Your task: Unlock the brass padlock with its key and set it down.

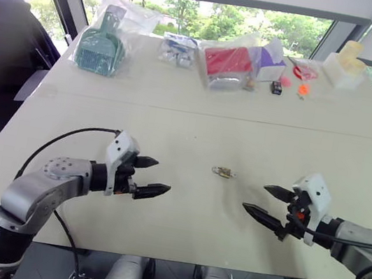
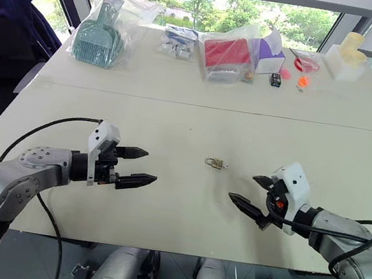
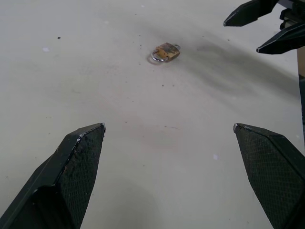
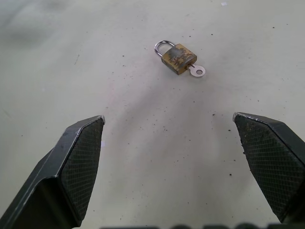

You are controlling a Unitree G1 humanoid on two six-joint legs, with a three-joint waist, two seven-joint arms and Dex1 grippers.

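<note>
White table (image 1: 173, 130), window behind; brass padlock (image 4: 178, 58) w/ key (image 4: 196, 71); both end effectors released.

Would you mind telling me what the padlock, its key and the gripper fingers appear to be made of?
The brass padlock looks like brass: a yellow-gold body, dulled and blotchy, with a shiny silvery shackle, probably steel. The key, sticking out of its base, is thin, pale silvery metal. The right gripper's fingers look like black plastic or rubber, matte with a fine cross-hatched grip texture; which one is unclear.
</note>
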